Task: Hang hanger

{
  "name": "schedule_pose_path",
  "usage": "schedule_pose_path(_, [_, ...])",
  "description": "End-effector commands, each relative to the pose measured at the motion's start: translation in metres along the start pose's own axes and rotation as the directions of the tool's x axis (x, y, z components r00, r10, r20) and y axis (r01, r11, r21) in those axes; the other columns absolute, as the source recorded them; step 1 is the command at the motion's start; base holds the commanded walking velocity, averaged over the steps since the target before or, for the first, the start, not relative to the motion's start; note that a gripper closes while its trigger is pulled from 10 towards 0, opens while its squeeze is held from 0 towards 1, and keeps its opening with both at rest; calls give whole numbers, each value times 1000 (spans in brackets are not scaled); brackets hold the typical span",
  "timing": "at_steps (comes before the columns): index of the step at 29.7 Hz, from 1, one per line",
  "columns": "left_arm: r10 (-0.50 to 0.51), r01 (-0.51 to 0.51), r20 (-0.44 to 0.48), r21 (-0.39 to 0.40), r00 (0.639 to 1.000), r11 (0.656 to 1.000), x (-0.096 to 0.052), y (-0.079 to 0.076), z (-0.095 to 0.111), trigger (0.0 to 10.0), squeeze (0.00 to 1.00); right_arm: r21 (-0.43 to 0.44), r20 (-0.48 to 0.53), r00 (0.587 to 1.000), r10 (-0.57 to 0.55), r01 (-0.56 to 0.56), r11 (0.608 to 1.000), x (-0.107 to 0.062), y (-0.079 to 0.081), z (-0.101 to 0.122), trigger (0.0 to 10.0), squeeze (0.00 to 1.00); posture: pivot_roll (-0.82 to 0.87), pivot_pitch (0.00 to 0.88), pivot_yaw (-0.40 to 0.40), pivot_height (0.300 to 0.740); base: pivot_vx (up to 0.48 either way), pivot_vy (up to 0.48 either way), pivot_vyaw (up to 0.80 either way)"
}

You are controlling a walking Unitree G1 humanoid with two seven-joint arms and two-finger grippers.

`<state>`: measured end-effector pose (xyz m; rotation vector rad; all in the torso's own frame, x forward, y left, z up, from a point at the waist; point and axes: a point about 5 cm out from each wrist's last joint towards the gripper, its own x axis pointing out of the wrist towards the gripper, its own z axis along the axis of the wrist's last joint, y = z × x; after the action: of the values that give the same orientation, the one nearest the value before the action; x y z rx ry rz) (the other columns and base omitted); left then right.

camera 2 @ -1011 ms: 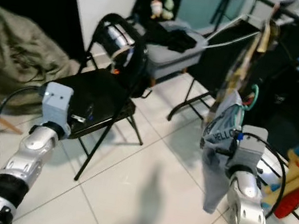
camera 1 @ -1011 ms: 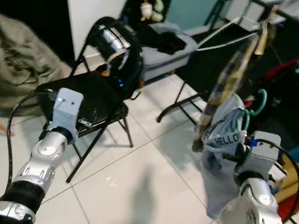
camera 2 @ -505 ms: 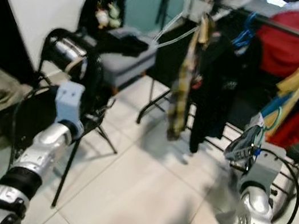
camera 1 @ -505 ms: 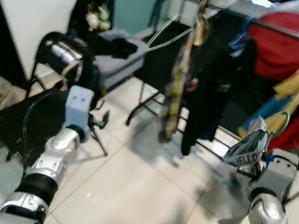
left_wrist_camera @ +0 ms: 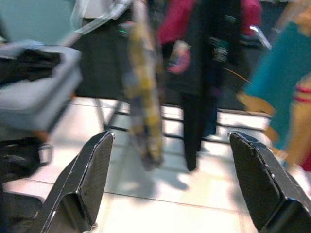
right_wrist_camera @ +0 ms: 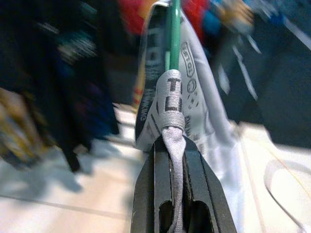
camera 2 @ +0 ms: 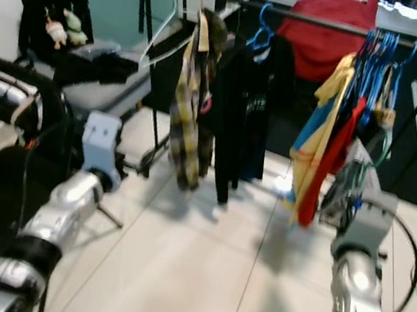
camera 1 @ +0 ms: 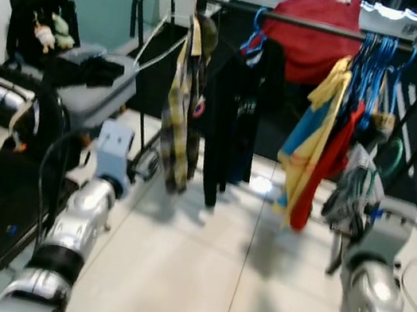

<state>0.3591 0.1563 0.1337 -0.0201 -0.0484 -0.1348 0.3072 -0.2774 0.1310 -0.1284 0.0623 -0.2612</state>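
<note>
The right tool (right_wrist_camera: 174, 148) is clamped on a grey garment (right_wrist_camera: 204, 121) draped on a green hanger (right_wrist_camera: 174, 34), at 3 o'clock below the rail (camera 1: 312, 25). Light and floppy, it probably swings; grip near the hook. The left tool (left_wrist_camera: 170, 179) hangs open.

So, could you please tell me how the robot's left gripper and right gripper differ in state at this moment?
The left gripper is open, its black fingers spread wide with nothing between them, while the right gripper is shut on the grey printed garment draped over a green hanger. The left one points at the dark clothes rail from the yellow patterned garment's side; the right sits near the red and yellow ones. Both are raised before the rail.
</note>
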Motion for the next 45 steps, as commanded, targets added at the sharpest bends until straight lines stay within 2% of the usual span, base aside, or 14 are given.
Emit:
schedule_pose_path(1, [16,-16,-19,-1,1000,1000,-4,5,-5,10000,0,-8,23,999,47,-46,999,-1,12,2,10000,0,-127,114,40,740,480,0,0])
schedule_pose_path(4, [6,-6,-15,4,1000,1000,-3,2,-5,10000,0,-59,64,988,143,-139,989,-3,22,8,10000,0,-130,123,37,740,440,0,790])
schedule_pose_path(9, [-2,2,-12,3,1000,1000,-3,1,-5,10000,0,-50,91,981,171,-167,985,-5,25,11,10000,0,-130,130,38,740,358,0,636])
schedule_pose_path(16, [-27,27,-16,0,1000,1000,-4,0,-4,10000,0,13,75,993,94,-95,995,-5,15,10,10000,0,-128,140,42,740,351,0,-229])
schedule_pose_path(27, [-40,41,-16,2,999,999,-5,-1,-4,10000,0,22,71,994,82,-84,996,-7,11,9,10000,0,-126,148,46,740,352,0,-73])
schedule_pose_path(33, [-47,47,-17,2,999,999,-5,-1,-3,10000,0,69,51,997,55,-58,996,-7,8,7,10000,0,-123,149,46,740,352,0,-781])
schedule_pose_path(45, [-61,61,-20,5,998,998,-6,-2,-4,10000,0,87,49,998,40,-45,995,-8,6,6,10000,0,-124,140,48,740,352,0,-785])
